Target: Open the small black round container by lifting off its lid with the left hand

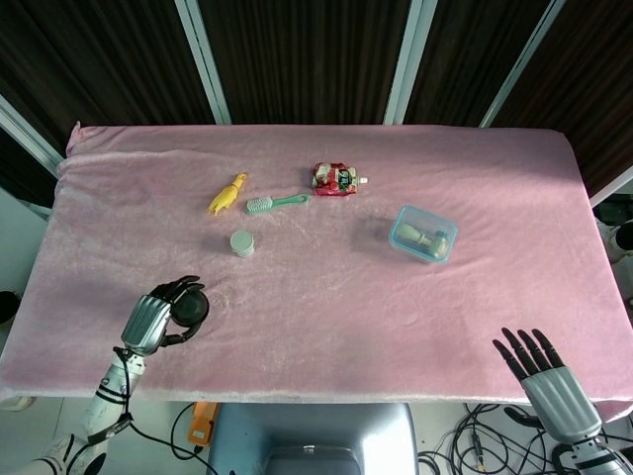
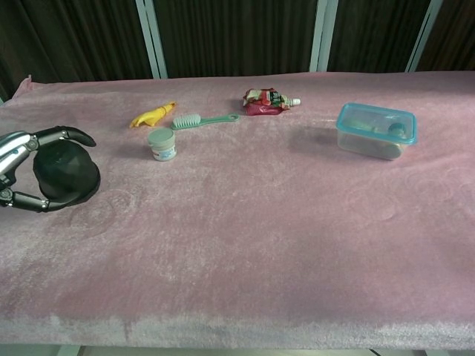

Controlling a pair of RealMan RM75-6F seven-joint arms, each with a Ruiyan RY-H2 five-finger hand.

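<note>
The small black round container [image 1: 191, 309] [image 2: 67, 174] is off the pink cloth at the table's front left. My left hand [image 1: 148, 322] [image 2: 11, 159] grips it, with fingers curled over its top and under its lower edge. Its lid is on, and no separate part lies on the cloth. A faint round dent [image 2: 100, 213] marks the cloth where the container sat. My right hand [image 1: 539, 371] hangs past the table's front right edge, fingers spread and holding nothing; the chest view does not show it.
At the back left lie a yellow toy [image 1: 227, 193], a green brush [image 1: 275, 203] and a small pale-lidded jar [image 1: 241, 242]. A red pouch [image 1: 334, 179] lies mid-back. A clear blue-rimmed box [image 1: 423, 233] stands to the right.
</note>
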